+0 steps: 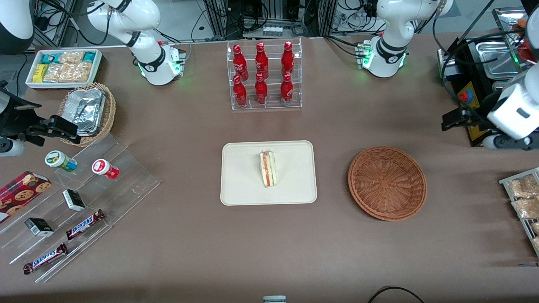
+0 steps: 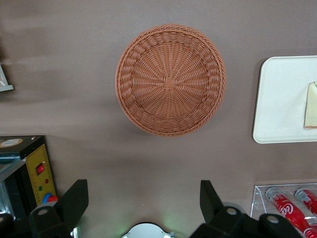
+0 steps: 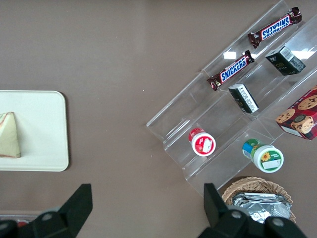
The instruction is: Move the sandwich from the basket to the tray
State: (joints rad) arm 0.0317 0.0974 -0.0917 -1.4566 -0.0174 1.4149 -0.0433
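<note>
Wrapped white-bread triangular sandwich [image 1: 268, 169] lies on cream rectangular tray [image 1: 240, 185]; round reddish-brown wicker basket [image 1: 387, 183] beside tray, empty. Gripper [image 2: 143, 206] high above table, off to the side of basket, fingers wide, holding nothing. Placement looks done.

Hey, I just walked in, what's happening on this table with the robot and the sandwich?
The sandwich lies on the cream tray in the middle of the table, and the round wicker basket beside it, toward the working arm's end, holds nothing. So the move from basket to tray looks done. The left gripper is open and holds nothing; it hangs high above the table, off the basket's rim on the side farther from the front camera. Nothing is being handled right now.
</note>
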